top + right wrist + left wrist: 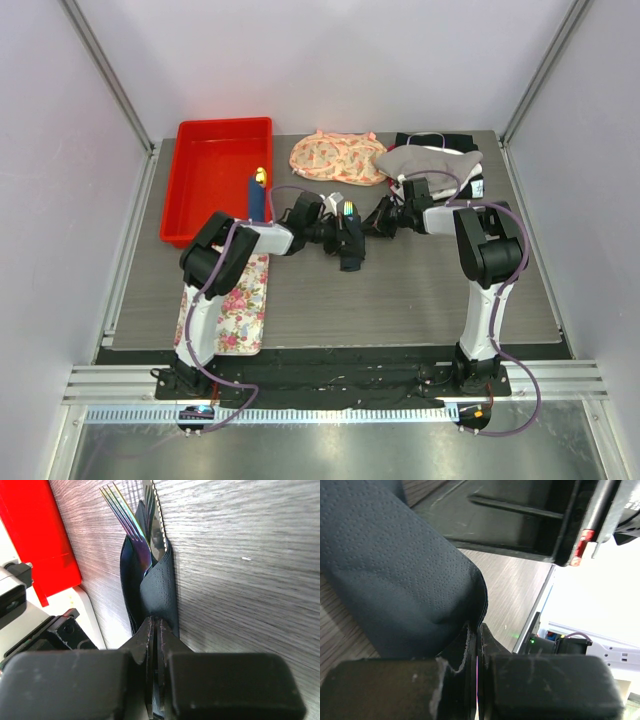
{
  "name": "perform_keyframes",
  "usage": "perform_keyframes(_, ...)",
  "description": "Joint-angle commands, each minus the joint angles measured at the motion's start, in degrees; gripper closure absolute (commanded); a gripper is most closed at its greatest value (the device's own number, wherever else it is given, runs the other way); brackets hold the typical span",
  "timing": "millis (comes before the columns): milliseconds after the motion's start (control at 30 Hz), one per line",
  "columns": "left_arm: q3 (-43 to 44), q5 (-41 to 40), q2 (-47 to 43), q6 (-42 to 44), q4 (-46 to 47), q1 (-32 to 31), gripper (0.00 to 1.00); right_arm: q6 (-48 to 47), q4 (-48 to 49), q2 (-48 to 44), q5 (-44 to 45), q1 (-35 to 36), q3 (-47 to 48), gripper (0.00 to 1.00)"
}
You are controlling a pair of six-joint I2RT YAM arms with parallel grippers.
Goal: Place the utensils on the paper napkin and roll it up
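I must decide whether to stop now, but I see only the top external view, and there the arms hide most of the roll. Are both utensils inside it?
Observer: Yes. In the right wrist view the fork and the knife stick out of the far end of the rolled napkin.
Operator: Is the right arm holding the roll?
Observer: Yes, the right gripper is shut on the napkin's middle.
Operator: And the left?
Observer: The left gripper is shut on the napkin's edge, as its wrist view shows.
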Motion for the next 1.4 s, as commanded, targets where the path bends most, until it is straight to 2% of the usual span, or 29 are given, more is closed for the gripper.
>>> perform_keyframes(0,1.9,1.1,-0.5,-0.2,4.1,-0.7,1.0,-4.1,-7.7,2.1,10.2,1.0,-2.4,0.99)
perform_keyframes(767,1.7,-0.3,6.9,2.8,4.2,-1.2,0.99,-3.5,-7.6,1.7,10.0,1.0,-2.4,0.99)
perform_keyframes(867,0.8,-1.2,7.3,3.6,2.3,-0.9,0.97,-3.8,-8.0,1.5,9.4,1.0,-2.0,0.99)
perform_keyframes(900,0.5,-1.1,7.6,3.5,2.2,-0.8,0.91,-4.6,-8.5,1.3,8.6,0.8,-1.6,0.99)
perform_keyframes(967,0.2,-1.3,7.8,3.8,1.0,-0.5,0.83,-5.5,-9.4,0.6,7.5,0.2,-0.6,0.93)
perform_keyframes(1000,0.1,-1.1,8.0,3.9,0.4,-0.2,0.74,-6.0,-10.7,-0.7,6.8,-0.8,-0.1,0.88)
perform_keyframes(1067,0.4,-0.3,8.2,4.5,0.0,-0.1,0.64,-7.2,-12.6,-2.0,4.3,-2.2,1.7,0.77)
perform_keyframes(1100,0.7,0.0,8.3,5.1,-0.5,-0.1,0.55,-7.7,-13.4,-2.7,3.2,-3.6,2.3,0.73)
perform_keyframes(1133,1.0,0.3,8.4,5.9,-2.0,-0.1,0.52,-9.2,-14.6,-4.0,2.1,-4.1,4.1,0.65)
perform_keyframes(1233,1.3,1.2,8.5,7.1,-2.5,-0.1,0.4,-12.6,-18.5,-6.5,0.9,-5.6,6.4,0.52)
perform_keyframes(1267,1.3,1.5,8.4,7.3,-2.5,-0.2,0.38,-13.2,-20.2,-6.9,0.8,-5.6,6.6,0.44)
perform_keyframes(1367,1.4,1.7,8.2,8.7,-3.2,-0.2,0.35,-15.6,-22.4,-7.4,0.1,-5.7,6.7,0.36)
